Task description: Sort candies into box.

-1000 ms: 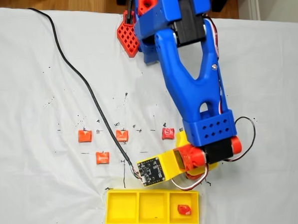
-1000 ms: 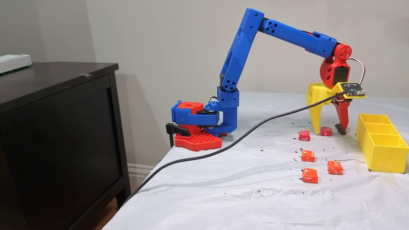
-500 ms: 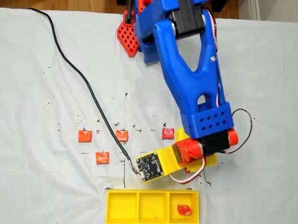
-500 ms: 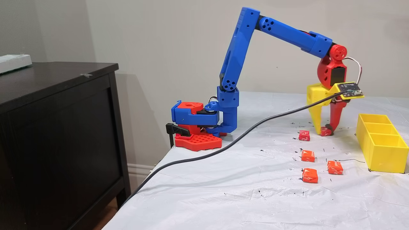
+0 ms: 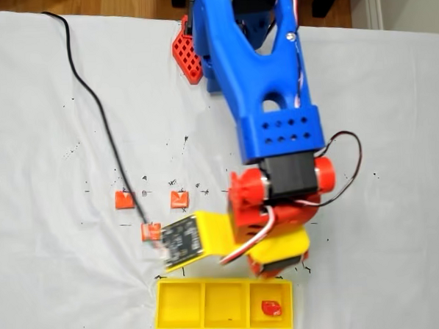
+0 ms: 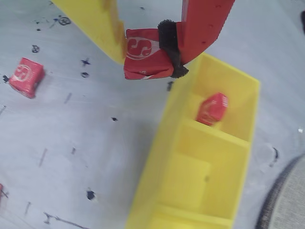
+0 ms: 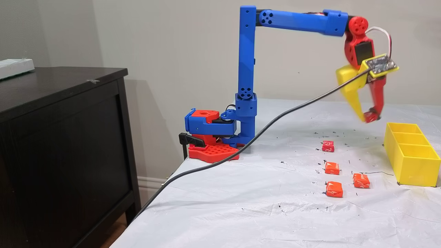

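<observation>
- While the pincer (image 6: 151, 45) hangs well above the desk (image 7: 262, 206), it pinches one red candy (image 6: 145, 59) between a yellow finger (image 6: 97, 24) and a red finger (image 6: 205, 24) faced with a black pad; side fixed view shows the same candy held aloft (image 7: 370, 117), short of the box (image 7: 411, 160).
- Step in hand, by my reading: carry to the box and release. Wrist view puts the held candy just outside the box's long wall (image 6: 157, 157), beside the end compartment.
- To do it well: bring the pincer over the chosen compartment before spreading the fingers, and lower it toward the rim so the piece drops rather than bounces. Grip looks off-centre (pad sits at one edge of the wrapper), so no jerks.
- Risk: early release lands it on the desk outside the wall.
- Held candy: squarish, glossy wrapper with a white mark, slightly crumpled corners; likely light and slippery.
- Box: bright yellow rigid plastic, three square compartments in a row, smooth matt walls. One candy (image 6: 212, 109) already lies in an end compartment; the other compartments visible in the top fixed view (image 5: 202, 305) look bare.
- Loose candies on the desk: four in the side view, one nearest the arm base (image 7: 328, 146), three nearer the camera (image 7: 332, 168), (image 7: 361, 180), (image 7: 334, 189).
- Desk cover: white, creased sheet with black pen ticks.
- Black cable (image 7: 241, 151) trails across the sheet.
</observation>
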